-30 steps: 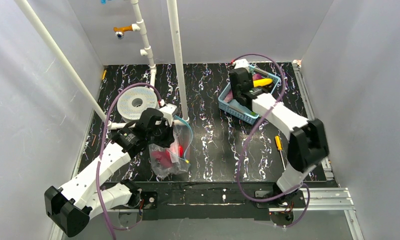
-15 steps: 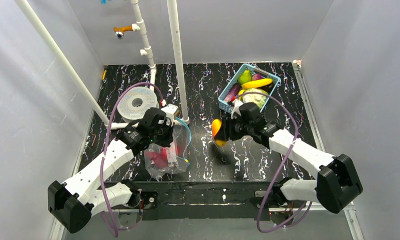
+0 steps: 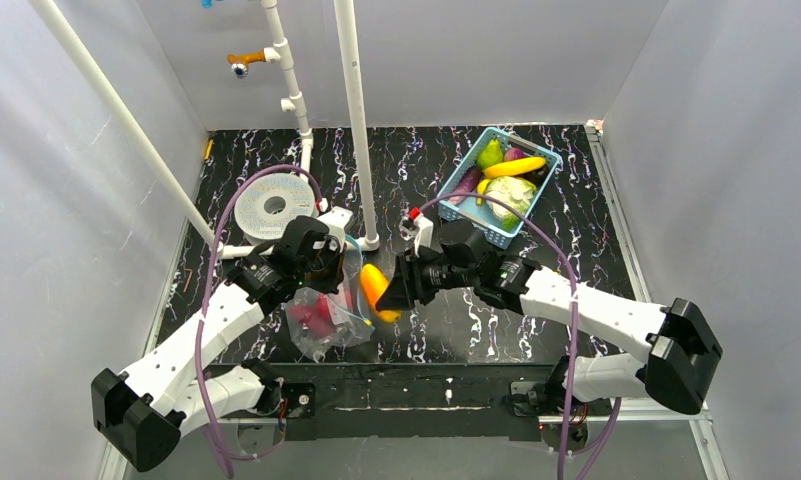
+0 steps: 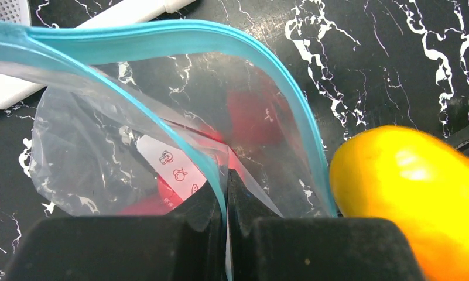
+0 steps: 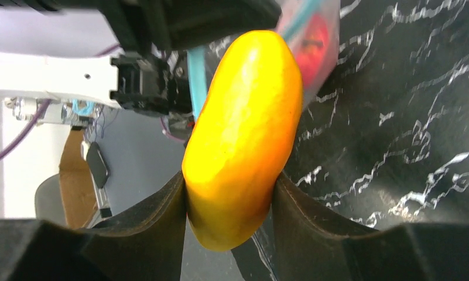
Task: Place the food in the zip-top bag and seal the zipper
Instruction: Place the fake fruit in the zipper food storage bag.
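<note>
The zip-top bag (image 3: pixel 321 318) stands on the table with its mouth held wide. My left gripper (image 4: pixel 226 182) is shut on the near side of the zipper (image 4: pixel 161 32), a light-blue strip that loops open. Red food (image 4: pixel 249 111) lies inside the bag behind a white label (image 4: pixel 176 167). My right gripper (image 5: pixel 229 193) is shut on the orange-yellow piece (image 5: pixel 243 129) and holds it in the air just right of the bag's mouth. From the left wrist, that piece (image 4: pixel 413 187) shows just outside the far strip. More food, a yellow banana (image 3: pixel 516 166) among it, sits in the basket.
The light-blue mesh basket (image 3: pixel 473 227) stands at the back right. Behind the bag are a white spool (image 3: pixel 274 207) and upright white pipes (image 3: pixel 356 120). My right arm (image 3: pixel 596 310) stretches across the table's middle.
My right gripper has lifted the orange-yellow piece out of the basket and carried it left and nearer, up to the bag's mouth. The left gripper has kept its hold on the bag.
</note>
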Tool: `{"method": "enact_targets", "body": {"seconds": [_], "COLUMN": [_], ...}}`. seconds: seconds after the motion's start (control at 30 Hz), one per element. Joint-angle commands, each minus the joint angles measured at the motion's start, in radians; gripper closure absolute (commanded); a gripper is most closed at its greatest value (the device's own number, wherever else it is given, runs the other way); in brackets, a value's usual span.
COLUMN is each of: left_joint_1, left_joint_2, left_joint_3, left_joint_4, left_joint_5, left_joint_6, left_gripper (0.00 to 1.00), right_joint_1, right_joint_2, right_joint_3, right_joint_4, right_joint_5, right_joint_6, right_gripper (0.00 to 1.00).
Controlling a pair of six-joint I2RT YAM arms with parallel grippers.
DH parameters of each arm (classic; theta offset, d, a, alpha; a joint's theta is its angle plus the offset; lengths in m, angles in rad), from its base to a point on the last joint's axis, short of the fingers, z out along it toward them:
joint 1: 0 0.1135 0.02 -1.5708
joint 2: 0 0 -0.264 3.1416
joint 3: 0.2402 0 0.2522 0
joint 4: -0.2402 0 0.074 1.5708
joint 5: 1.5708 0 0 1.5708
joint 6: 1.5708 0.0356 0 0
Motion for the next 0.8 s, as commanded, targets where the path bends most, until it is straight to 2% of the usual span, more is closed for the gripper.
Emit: {"method": "enact_targets", "body": {"seconds": [0.0,0.13,0.27,0.43,0.57,0.77], "left_joint_1": [-0.003,-0.003,-0.003,-0.004,-0.003,-0.002], "left_joint_2": [-0.036,-0.043,-0.048,-0.06,-0.077,-0.093], "left_joint_3": [-0.003,-0.003,-0.003,-0.008,-0.011,-0.013], "left_joint_4": [-0.009,-0.009,-0.008,-0.006,-0.006,-0.002], "left_joint_5": [-0.022,-0.024,-0.019,-0.017,-0.018,-0.02], "left_joint_6": [0.006,0.006,0.004,0.003,0.002,0.002], "left_gripper": [1.0,1.0,1.0,1.0,1.0,1.0], "right_joint_1": [0.018,0.026,0.031,0.034,0.038,0.051], "right_joint_2": [-0.016,-0.003,0.085,0.195,0.182,0.141], "right_joint_3": [0.118,0.109,0.125,0.154,0.145,0.195], "right_joint_4": [-0.056,0.012,0.109,0.097,0.013,-0.12], "right_joint_5": [0.095,0.08,0.046,0.1,0.243,0.439], "right_joint_6": [-0.07,-0.013,0.095,0.207,0.203,0.101], "right_gripper": [0.99,0.99,0.99,0.99,0.98,0.84]}}
